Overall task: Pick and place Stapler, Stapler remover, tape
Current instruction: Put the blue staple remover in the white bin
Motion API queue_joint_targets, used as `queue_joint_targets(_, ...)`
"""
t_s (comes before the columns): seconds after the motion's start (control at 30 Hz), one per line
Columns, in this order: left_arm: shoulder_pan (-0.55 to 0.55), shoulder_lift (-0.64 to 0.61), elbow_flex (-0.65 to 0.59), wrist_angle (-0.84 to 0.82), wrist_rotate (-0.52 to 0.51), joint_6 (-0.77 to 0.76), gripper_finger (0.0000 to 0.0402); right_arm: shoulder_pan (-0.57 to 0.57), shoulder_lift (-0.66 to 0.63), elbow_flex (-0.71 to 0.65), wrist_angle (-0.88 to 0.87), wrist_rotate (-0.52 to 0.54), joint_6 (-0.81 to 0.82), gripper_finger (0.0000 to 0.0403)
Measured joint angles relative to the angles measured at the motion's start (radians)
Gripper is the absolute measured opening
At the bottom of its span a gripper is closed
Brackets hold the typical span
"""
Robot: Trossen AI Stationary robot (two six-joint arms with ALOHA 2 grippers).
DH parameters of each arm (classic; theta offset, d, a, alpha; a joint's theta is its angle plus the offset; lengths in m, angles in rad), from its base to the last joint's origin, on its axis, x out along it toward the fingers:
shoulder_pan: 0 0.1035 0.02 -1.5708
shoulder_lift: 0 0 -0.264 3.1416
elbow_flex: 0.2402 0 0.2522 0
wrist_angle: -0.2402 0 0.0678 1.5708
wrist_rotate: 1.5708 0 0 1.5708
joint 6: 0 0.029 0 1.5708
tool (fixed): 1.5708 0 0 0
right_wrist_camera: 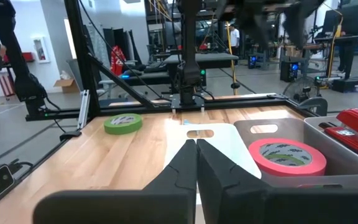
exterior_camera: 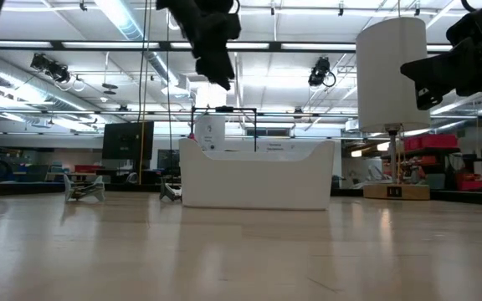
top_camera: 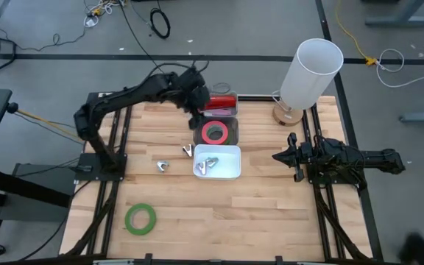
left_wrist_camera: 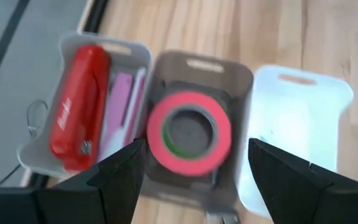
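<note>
A red stapler (top_camera: 220, 102) lies in the clear far bin (left_wrist_camera: 135, 53). A pink tape roll (top_camera: 215, 133) lies flat in the grey middle bin (left_wrist_camera: 241, 74). Two metal staple removers lie in the white near bin (top_camera: 230, 171). Two more removers (top_camera: 162, 166) (top_camera: 188, 151) lie on the table to the left of the bins. A green tape roll (top_camera: 140, 218) lies flat near the front left. My left gripper (left_wrist_camera: 194, 165) hangs open and empty above the pink tape (left_wrist_camera: 188, 130). My right gripper (right_wrist_camera: 196, 149) is shut and empty at the table's right.
A white lamp (top_camera: 309, 72) stands on a wooden base at the far right, close to my right arm (top_camera: 344, 158). The three bins stand in a row at the table's middle. Bare wood lies between the bins and the front edge.
</note>
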Motion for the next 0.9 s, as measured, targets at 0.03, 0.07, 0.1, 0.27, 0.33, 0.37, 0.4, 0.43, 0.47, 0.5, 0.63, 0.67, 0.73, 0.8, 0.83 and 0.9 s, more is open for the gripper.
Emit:
queue_joint_targets(0.03,-0.005,-0.02,-0.026,-0.001,-0.001,-0.003,0.0287,0.0,0.0,0.0,0.0,0.0,0.0,0.0013)
queue_joint_targets(0.07,-0.011,-0.04,-0.056,0.0,-0.001,-0.006,0.0287,0.0,0.0,0.0,0.0,0.0,0.0,0.0013)
queue_joint_targets(0.1,-0.016,-0.059,-0.083,-0.002,-0.001,-0.016,0.0287,0.0,0.0,0.0,0.0,0.0,0.0,0.0013)
queue_joint_targets(0.27,-0.046,-0.161,-0.219,0.002,-0.001,-0.049,0.0287,0.0,0.0,0.0,0.0,0.0,0.0,0.0013)
queue_joint_targets(0.33,-0.062,-0.196,-0.274,0.008,-0.001,-0.049,0.0287,0.0,0.0,0.0,0.0,0.0,0.0,0.0013)
queue_joint_targets(0.37,-0.068,-0.214,-0.304,0.009,-0.001,-0.048,0.0287,0.0,0.0,0.0,0.0,0.0,0.0,0.0013)
queue_joint_targets(0.4,-0.074,-0.23,-0.331,0.011,0.0,-0.044,0.0287,0.0,0.0,0.0,0.0,0.0,0.0,0.0013)
queue_joint_targets(0.43,-0.081,-0.243,-0.357,0.017,0.0,-0.043,0.0287,0.0,0.0,0.0,0.0,0.0,0.0,0.0013)
queue_joint_targets(0.47,-0.086,-0.256,-0.383,0.023,-0.001,-0.042,0.0287,0.0,0.0,0.0,0.0,0.0,0.0,0.0013)
queue_joint_targets(0.5,-0.088,-0.269,-0.412,0.022,-0.001,-0.039,0.0287,0.0,0.0,0.0,0.0,0.0,0.0,0.0013)
queue_joint_targets(0.63,-0.092,-0.318,-0.521,0.022,0.028,0.04,0.0287,0.0,0.0,0.0,0.0,0.0,0.0,0.0013)
queue_joint_targets(0.67,-0.092,-0.329,-0.55,0.022,0.034,0.061,0.0287,0.0,0.0,0.0,0.0,0.0,0.0,0.0013)
queue_joint_targets(0.73,-0.092,-0.346,-0.602,0.03,0.036,0.1,0.0287,0.0,0.0,0.0,0.0,0.0,0.0,0.0013)
queue_joint_targets(0.8,-0.092,-0.362,-0.653,0.034,0.036,0.15,0.0287,0.0,0.0,0.0,0.0,0.0,0.0,0.0013)
queue_joint_targets(0.83,-0.091,-0.366,-0.676,0.038,0.035,0.181,0.0287,0.0,0.0,0.0,0.0,0.0,0.0,0.0013)
queue_joint_targets(0.9,-0.091,-0.365,-0.717,0.047,0.036,0.244,0.0287,0.0,0.0,0.0,0.0,0.0,0.0,0.0013)
